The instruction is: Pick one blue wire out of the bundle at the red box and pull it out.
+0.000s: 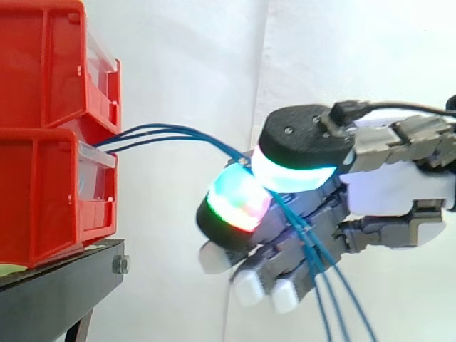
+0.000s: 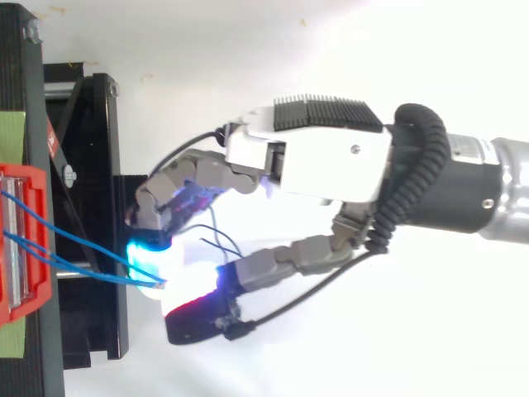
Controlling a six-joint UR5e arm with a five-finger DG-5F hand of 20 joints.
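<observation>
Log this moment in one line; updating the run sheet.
hand: shut on blue wires | wires: in red box | pull-out: pending

The place looks like a robotics lab test rig: a plain white curtain [image 1: 185, 71] closes off the background, stacked red plastic storage bins [image 1: 43, 142] sit on a bolted black metal stand [image 1: 57, 296], and a grey-and-black robot arm [image 2: 488, 194] enters from the edge of the top view.

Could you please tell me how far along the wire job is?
Done: the hand is at the blue wires, pads pinched on them. In hand: that grip; whether it holds just one, I cannot tell. Left: the pull, since all wires run into the red box.
</observation>
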